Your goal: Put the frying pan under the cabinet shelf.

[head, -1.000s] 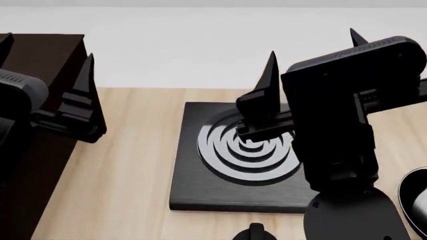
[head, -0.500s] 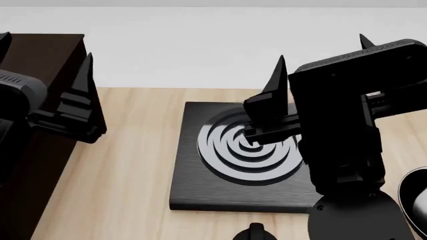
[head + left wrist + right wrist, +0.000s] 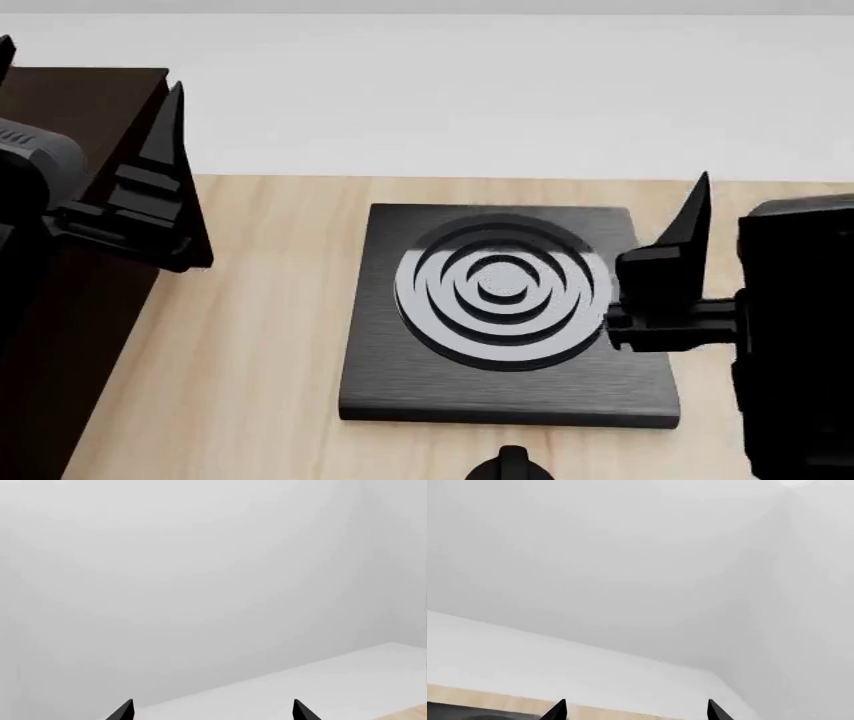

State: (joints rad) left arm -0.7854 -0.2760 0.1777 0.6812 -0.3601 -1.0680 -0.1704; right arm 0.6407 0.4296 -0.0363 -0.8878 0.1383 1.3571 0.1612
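The cabinet shelf (image 3: 80,300) stood at the far left of the head view, a dark brown block on the light wooden table (image 3: 254,350), unchanged from half a second earlier. The left gripper (image 3: 87,100) hung in front of it slightly higher in the view than before, fingers pointing up; in the left wrist view its two fingertips (image 3: 123,711) showed well apart against a blank pale wall, so the jaws stood open with nothing between them. At centre, the square black plate (image 3: 387,380) with concentric rings lay flat on the table and was now seen almost whole: the right arm, which had covered its right half one second and half a second ago, had moved off to the right. A small dark knob-like shape (image 3: 511,462) sat at the lower edge of the head view, just in front of the plate; identity not determinable. The right gripper (image 3: 747,215) was now at the right edge, beside the plate's right side, one finger pointing up and the other out of frame; the right wrist view showed both fingertips (image 3: 557,711) apart, jaws open and empty. The frying pan, glimpsed at the lower right corner in the earlier frames, was not visible in any current view; its position could not be told.
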